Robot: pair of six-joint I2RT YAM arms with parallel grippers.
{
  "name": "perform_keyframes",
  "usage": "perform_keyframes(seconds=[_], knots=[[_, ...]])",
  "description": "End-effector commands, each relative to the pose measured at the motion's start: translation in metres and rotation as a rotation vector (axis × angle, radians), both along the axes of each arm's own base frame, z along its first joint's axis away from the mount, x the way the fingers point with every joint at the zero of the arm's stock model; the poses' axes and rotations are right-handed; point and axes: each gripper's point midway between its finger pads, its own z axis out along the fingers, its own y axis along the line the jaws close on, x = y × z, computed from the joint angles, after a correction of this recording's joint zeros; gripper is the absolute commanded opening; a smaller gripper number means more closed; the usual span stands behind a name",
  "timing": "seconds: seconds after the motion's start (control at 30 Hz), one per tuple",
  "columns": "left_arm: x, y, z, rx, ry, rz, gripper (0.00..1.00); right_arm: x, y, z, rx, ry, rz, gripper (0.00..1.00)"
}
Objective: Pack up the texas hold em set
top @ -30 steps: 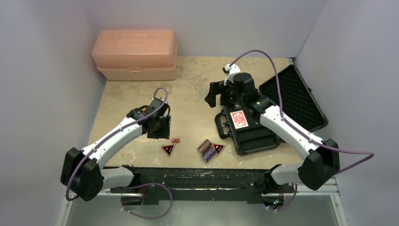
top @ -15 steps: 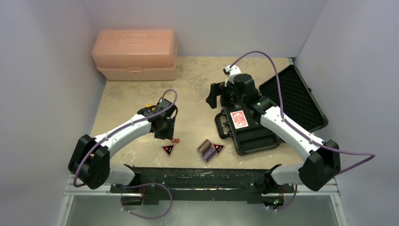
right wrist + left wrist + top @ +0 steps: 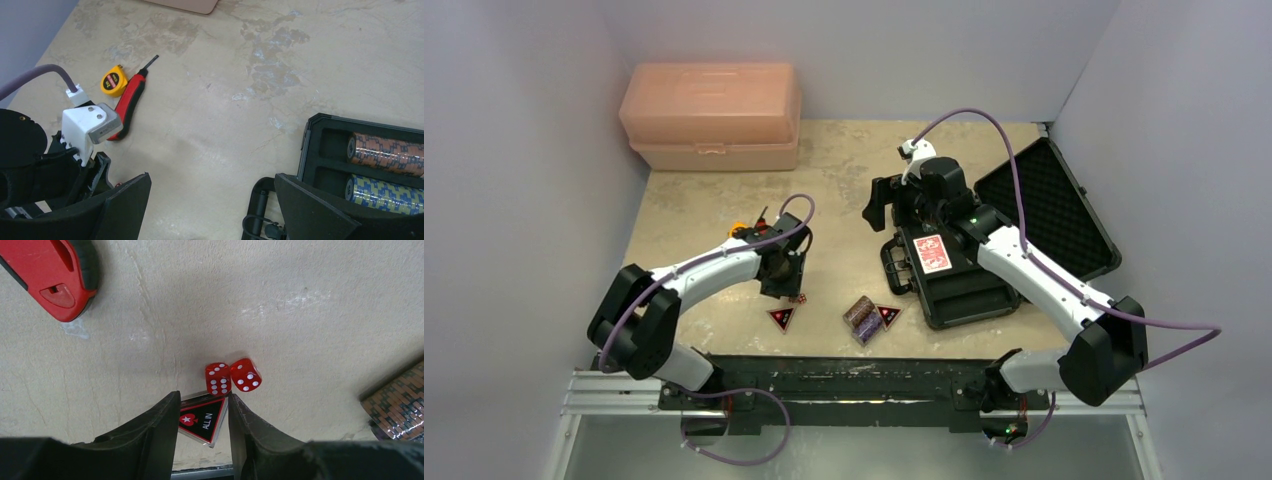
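The black case [image 3: 959, 290] lies open at the right with its foam lid [image 3: 1044, 210] folded back. A red card deck [image 3: 932, 253] and two chip stacks [image 3: 387, 150] sit in it. On the table near the front lie two red dice [image 3: 232, 377], an "ALL IN" triangular token [image 3: 202, 420], a second token [image 3: 888, 315] and two loose chip stacks [image 3: 861, 318]. My left gripper [image 3: 203, 396] hovers just short of the dice, its jaws partly apart, holding nothing; the token shows on the table through the gap. My right gripper [image 3: 211, 177] hangs wide open left of the case handle.
A large peach plastic box [image 3: 712, 115] stands at the back left. A red screwdriver [image 3: 129, 102] and a yellow tape measure [image 3: 113, 81] lie left of centre, behind my left gripper. A black rail [image 3: 854, 375] runs along the near edge.
My left arm has swung right and forward towards the dice, and its jaws have narrowed. The right arm, dice and tokens have not moved.
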Motion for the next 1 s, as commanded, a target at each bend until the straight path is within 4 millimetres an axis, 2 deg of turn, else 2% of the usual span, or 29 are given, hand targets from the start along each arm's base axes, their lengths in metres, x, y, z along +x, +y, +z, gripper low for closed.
perform_keyframes(seconds=[0.0,0.6,0.97], knots=[[0.008,-0.007,-0.001,-0.01,-0.029,0.0,0.4,0.003,-0.003,0.008,-0.005,-0.038,-0.011,0.99],[0.013,-0.007,-0.007,0.031,-0.023,0.012,0.4,0.004,-0.002,0.005,-0.009,-0.032,-0.011,0.99],[0.019,-0.014,-0.001,0.009,-0.051,-0.005,0.4,0.003,-0.002,0.003,-0.012,-0.027,-0.01,0.99]])
